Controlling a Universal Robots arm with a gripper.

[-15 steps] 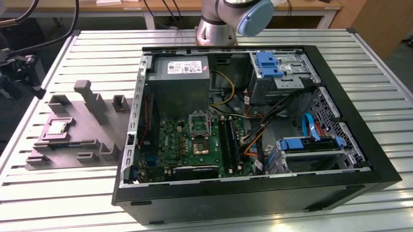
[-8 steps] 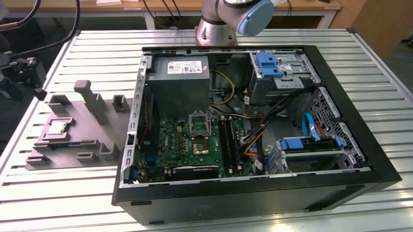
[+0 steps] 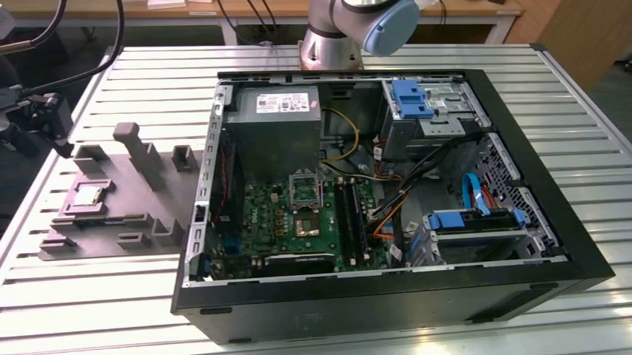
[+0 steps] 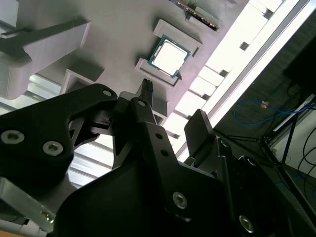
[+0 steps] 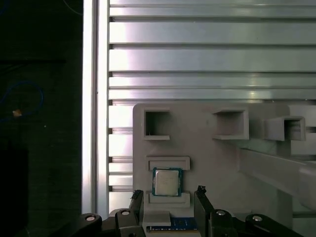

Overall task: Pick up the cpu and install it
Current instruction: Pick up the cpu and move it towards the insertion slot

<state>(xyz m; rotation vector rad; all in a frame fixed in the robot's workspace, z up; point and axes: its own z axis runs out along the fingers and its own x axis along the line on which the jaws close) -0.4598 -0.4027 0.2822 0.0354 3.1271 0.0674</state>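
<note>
The cpu (image 3: 89,194) is a small pale silvery square lying flat in a recess of the grey fixture plate (image 3: 118,214), at the exterior view's left, outside the case. In both wrist views it lies beyond my fingertips: cpu (image 5: 167,181), cpu (image 4: 169,56). My gripper (image 5: 168,193) (image 4: 173,106) hangs above it, open, with nothing between the black fingers (image 5: 137,196), clear of the chip. The motherboard's socket (image 3: 307,222), with its metal frame raised, sits inside the open computer case (image 3: 395,296).
Grey fixture blocks (image 3: 138,148) stand upright on the plate close to the cpu. The slatted metal table (image 5: 207,54) reaches past the plate, and its edge (image 5: 89,98) is near. Cables, a power supply (image 3: 277,111) and blue drive brackets (image 3: 410,100) crowd the case.
</note>
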